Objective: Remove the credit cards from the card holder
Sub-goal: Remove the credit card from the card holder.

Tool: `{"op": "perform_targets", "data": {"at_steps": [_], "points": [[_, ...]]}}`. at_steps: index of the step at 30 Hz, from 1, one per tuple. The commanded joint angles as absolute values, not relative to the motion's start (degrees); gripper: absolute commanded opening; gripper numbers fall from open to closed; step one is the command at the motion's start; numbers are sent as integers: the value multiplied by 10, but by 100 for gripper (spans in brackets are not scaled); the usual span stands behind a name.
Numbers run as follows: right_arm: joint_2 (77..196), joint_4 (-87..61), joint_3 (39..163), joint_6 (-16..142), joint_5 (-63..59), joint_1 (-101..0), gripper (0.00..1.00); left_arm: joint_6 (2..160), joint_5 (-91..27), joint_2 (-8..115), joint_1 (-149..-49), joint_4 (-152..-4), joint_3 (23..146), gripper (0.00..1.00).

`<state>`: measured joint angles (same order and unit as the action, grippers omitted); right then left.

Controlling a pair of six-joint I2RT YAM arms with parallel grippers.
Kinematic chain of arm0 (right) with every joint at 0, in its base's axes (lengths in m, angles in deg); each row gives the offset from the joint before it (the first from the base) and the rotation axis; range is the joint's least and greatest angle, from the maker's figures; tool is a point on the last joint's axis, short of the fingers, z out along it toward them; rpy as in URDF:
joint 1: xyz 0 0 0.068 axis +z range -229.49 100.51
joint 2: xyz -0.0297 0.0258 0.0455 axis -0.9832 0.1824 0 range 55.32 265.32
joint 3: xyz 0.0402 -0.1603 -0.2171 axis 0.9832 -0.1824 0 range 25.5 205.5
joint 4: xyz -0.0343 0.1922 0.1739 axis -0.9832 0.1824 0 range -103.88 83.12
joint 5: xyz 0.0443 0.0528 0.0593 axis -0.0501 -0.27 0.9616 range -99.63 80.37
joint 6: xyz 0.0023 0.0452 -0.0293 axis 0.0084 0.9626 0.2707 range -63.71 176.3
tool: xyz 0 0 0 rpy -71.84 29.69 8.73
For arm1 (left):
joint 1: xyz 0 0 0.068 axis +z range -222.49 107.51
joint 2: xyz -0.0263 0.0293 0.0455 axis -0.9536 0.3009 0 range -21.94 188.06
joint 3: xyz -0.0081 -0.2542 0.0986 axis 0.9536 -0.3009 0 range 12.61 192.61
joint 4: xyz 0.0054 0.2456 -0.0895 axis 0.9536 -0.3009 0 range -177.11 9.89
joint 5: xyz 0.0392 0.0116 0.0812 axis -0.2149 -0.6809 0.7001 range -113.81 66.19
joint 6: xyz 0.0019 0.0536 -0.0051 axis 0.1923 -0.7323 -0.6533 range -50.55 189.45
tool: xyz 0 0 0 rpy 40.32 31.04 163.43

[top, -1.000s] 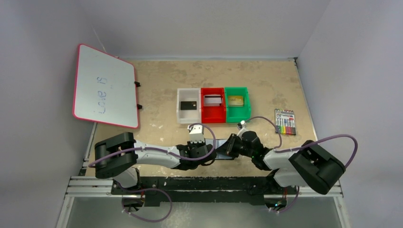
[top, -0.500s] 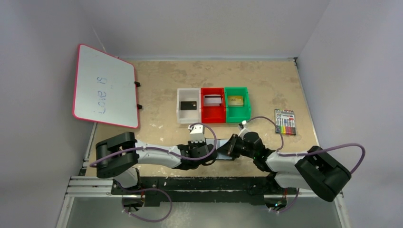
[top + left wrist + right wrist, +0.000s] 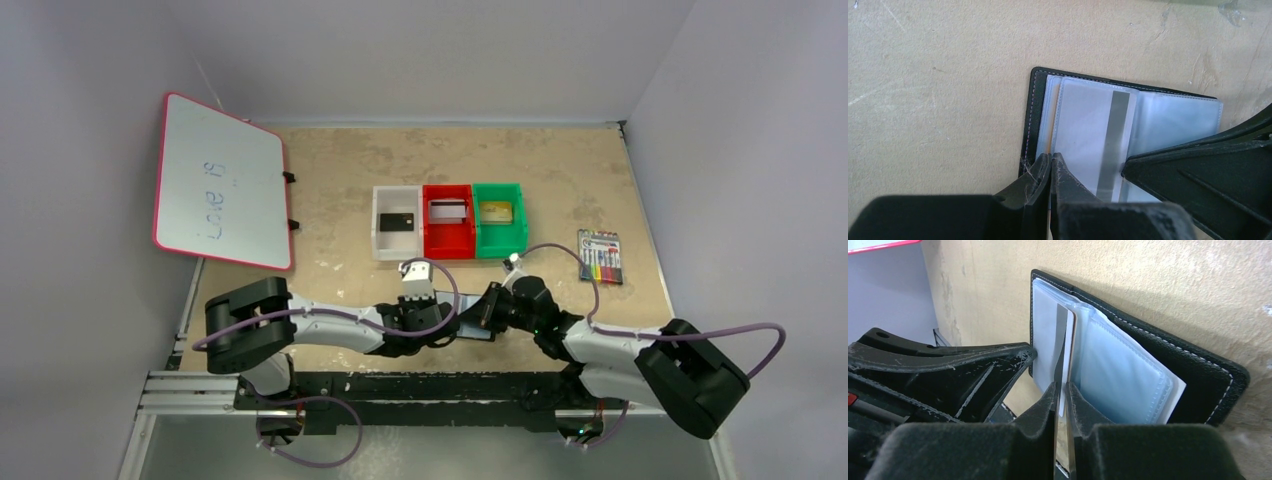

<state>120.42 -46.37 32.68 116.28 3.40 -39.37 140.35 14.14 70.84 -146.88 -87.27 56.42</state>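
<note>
Tan, scuffed table (image 3: 350, 170). The red bin (image 3: 448, 246) sits mid-table, with a white bin (image 3: 397, 246) touching its left side and a green bin (image 3: 499, 243) touching its right. The pack of markers (image 3: 600, 257) is further right. The whiteboard (image 3: 220, 182) is way off left, tilted up at the edge. The open card holder (image 3: 1168, 115) lies flat, nearer than the red bin.

Three bins, white bin (image 3: 397, 247), red bin (image 3: 448, 244) and green bin (image 3: 499, 241), hold one card (image 3: 397, 221) each. A fourth card (image 3: 1083, 130) sits in the one card holder (image 3: 1178, 117). One whiteboard (image 3: 220, 180) and one marker pack (image 3: 600, 257) are present.

Your tan tabletop (image 3: 400, 160) shows scuffs and pale stains; plain grey walls (image 3: 430, 50) enclose three sides.
</note>
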Motion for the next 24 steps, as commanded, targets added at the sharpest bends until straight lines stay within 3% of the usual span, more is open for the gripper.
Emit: {"op": "perform_targets", "data": {"at_steps": [1,21,24], "points": [[1214,-540,348,1178,79,-388,12,1415,109,692,-1473,-876,544,0],[1278,-650,334,1238,88,-388,16,1417,104,685,-1473,-863,538,0],[1265,-587,351,1235,34,-388,16,1420,105,683,-1473,-864,536,0]]}}
